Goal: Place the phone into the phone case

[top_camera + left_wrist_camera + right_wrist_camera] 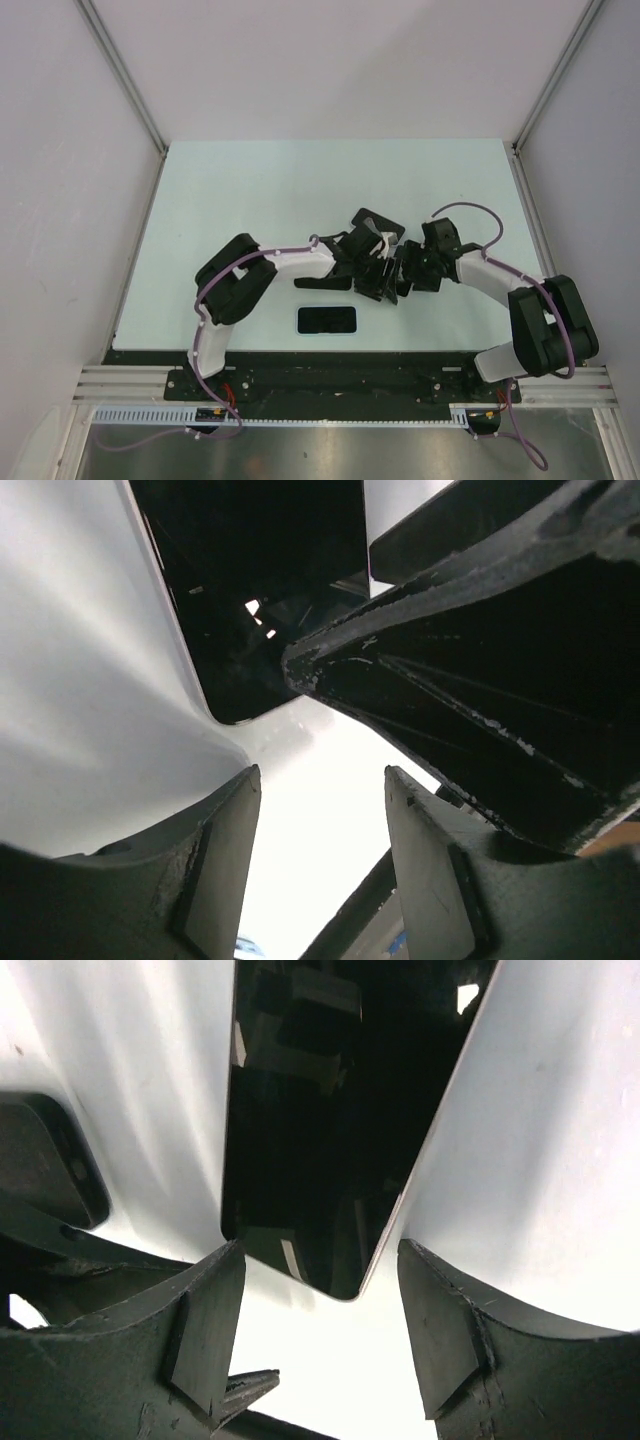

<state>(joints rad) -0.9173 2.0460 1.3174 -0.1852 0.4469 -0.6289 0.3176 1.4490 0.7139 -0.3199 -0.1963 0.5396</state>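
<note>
While the phone (327, 320) lay flat on the table (250, 190) near the arm bases, the left fingers (225, 870) and right fingers (205, 1330) met farther in at its 2 o'clock, both parted and gripping nothing. The phone case (378, 225) lay just beyond them at 12 o'clock.

No legible text, labels (phone (327, 320) screen blank).

My left arm (295, 262) and right arm (492, 276) are 2 white shells with black joints, purple cables (470, 208) looping alongside, and scuffed dark fingers (445, 1335).
</note>
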